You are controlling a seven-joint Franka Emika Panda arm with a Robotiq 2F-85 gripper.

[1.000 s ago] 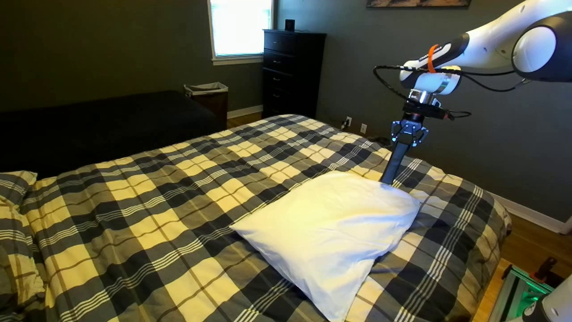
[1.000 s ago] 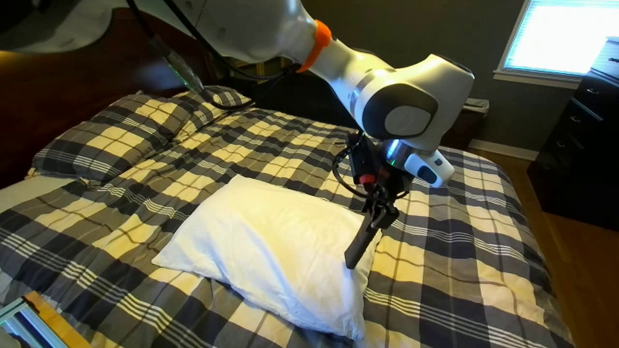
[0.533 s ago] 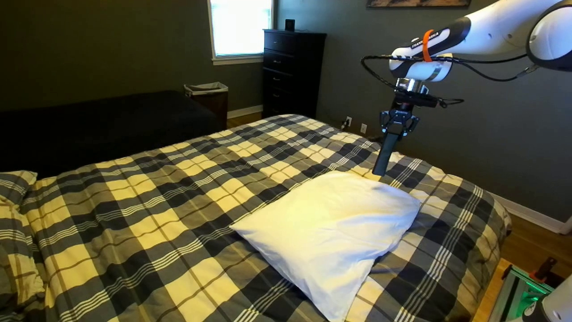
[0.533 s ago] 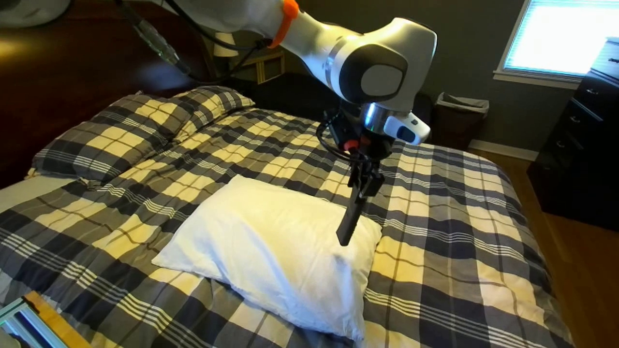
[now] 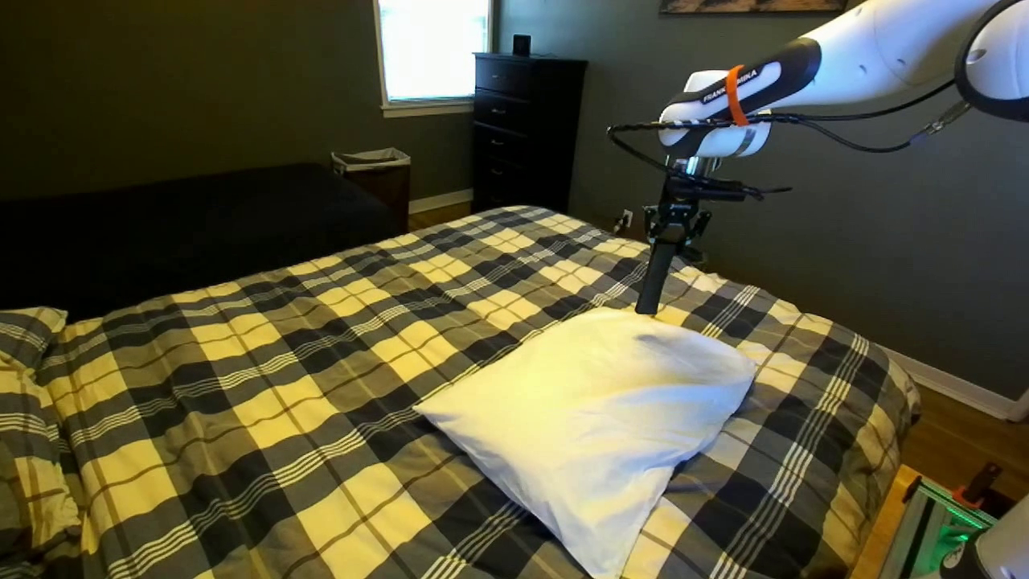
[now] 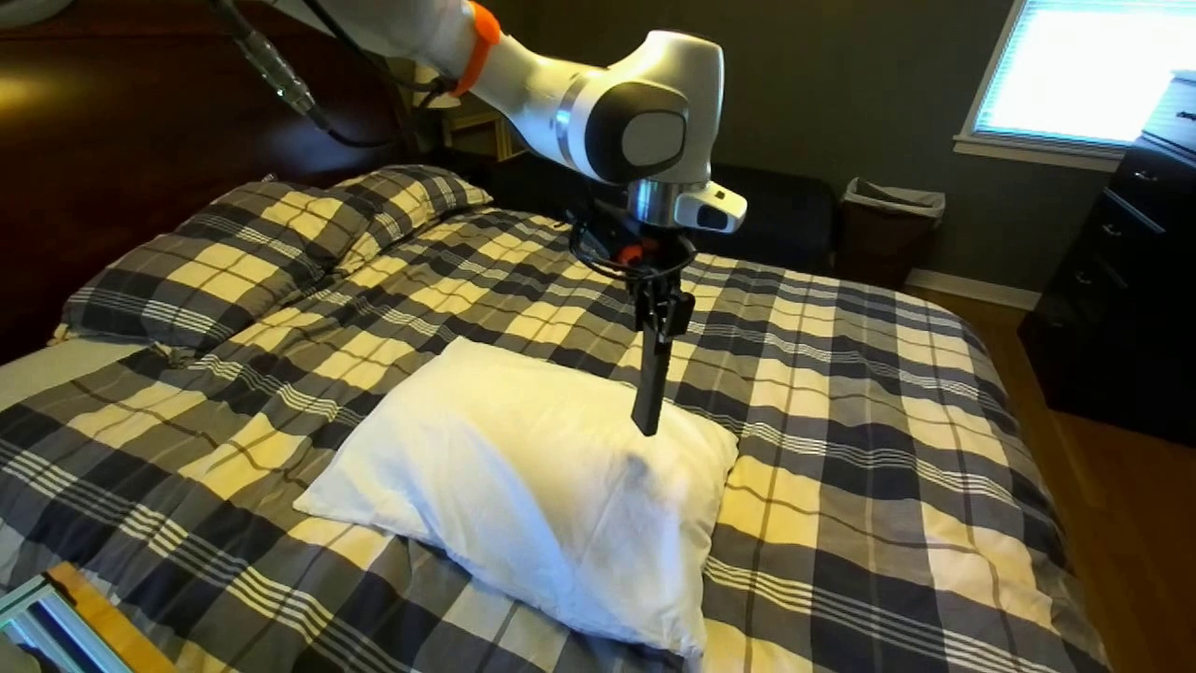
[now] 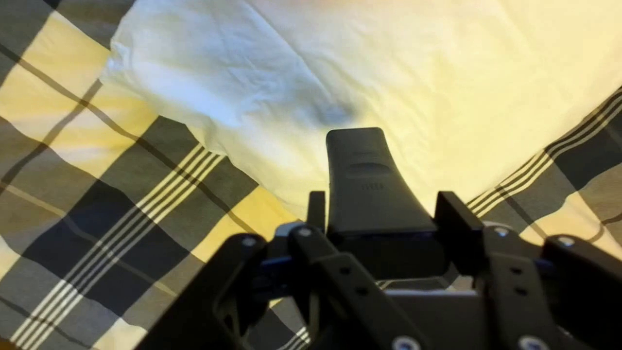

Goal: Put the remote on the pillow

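Note:
The remote (image 5: 657, 279) is a slim black bar held by one end and pointing down, slightly tilted, in both exterior views (image 6: 651, 385). My gripper (image 7: 381, 214) is shut on it, with a finger on each side of its upper end. The gripper shows above the remote in both exterior views (image 5: 674, 235) (image 6: 663, 322). The white pillow (image 5: 579, 410) lies flat on the bed, and it fills the upper part of the wrist view (image 7: 437, 73). The remote's lower end hangs a little above the pillow (image 6: 523, 467), near one end of it, with a shadow on the cloth.
The plaid bedding (image 5: 321, 386) surrounds the white pillow. Plaid pillows (image 6: 234, 252) lie by the dark headboard (image 6: 187, 121). A black dresser (image 5: 526, 129) and a hamper (image 5: 374, 173) stand beyond the bed. The robot's base frame (image 5: 936, 523) is by the bed's edge.
The arm has moved left in both exterior views, carrying the remote. The remote's lower end has risen off the pillow and hangs more upright. The pillow has stayed in place.

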